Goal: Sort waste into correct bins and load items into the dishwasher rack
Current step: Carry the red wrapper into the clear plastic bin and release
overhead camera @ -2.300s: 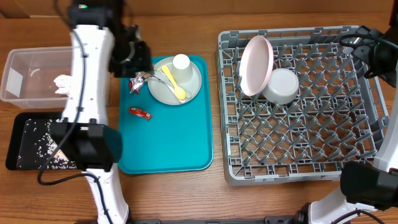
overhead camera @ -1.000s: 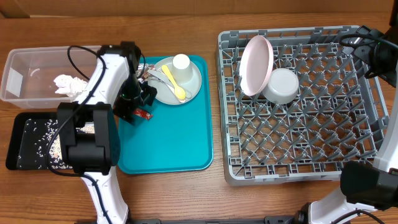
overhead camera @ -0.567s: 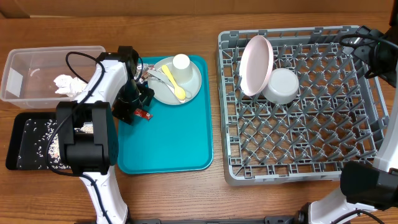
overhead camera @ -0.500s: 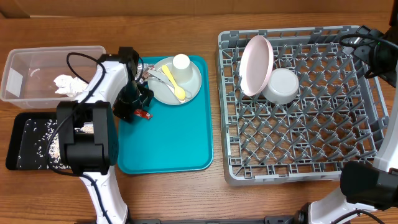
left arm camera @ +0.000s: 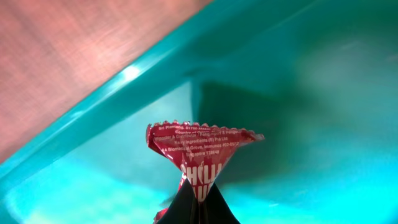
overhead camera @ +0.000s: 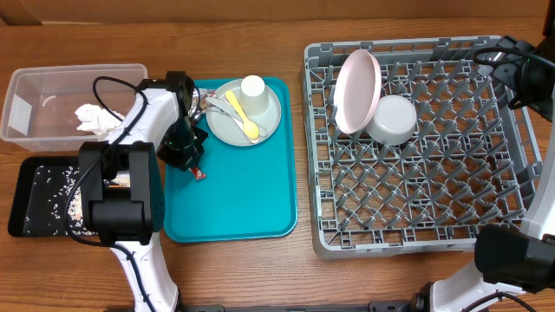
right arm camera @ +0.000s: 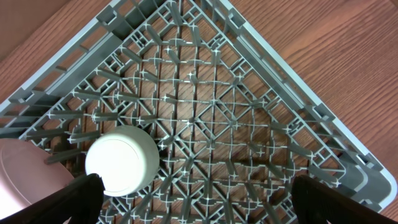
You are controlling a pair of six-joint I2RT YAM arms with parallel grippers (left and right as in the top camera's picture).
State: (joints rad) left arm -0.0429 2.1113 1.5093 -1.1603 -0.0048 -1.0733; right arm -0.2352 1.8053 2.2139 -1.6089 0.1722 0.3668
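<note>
- Overhead: left gripper (overhead camera: 186,156) clamped together on small red packet (overhead camera: 199,173), near 9 o'clock edge of large teal plastic serving tray (overhead camera: 234,208); packet poking out at 5 o'clock of the fingers.
- At 1 o'clock of that gripper, round grey-green plate (overhead camera: 267,121) carrying small white cup (overhead camera: 252,87), yellow plastic spoon (overhead camera: 244,120) and white plastic fork (overhead camera: 220,105); crumpled silver foil wrapper (overhead camera: 199,102) at plate's 9 o'clock rim.
- At 9 o'clock of teal tray, clear plastic rectangular tub (overhead camera: 43,87) holding crumpled white napkin (overhead camera: 94,117); at tub's 6 o'clock, flat black rectangular tray (overhead camera: 19,217) strewn with white rice grains (overhead camera: 61,204).
- At 3 o'clock on wooden bench (overhead camera: 251,277), large square grey plastic rack (overhead camera: 399,245) with pale pinkish-white plate (overhead camera: 356,91) on edge, white bowl (overhead camera: 393,120) base up just beside it.
- Left wrist: fingers pinched on packet's lower end, crimped edge fanned out above, teal tray behind.
- Right wrist: right gripper (right arm camera: 196,183) spread wide, holding nothing, above rack corner; bowl at 8 o'clock.
</note>
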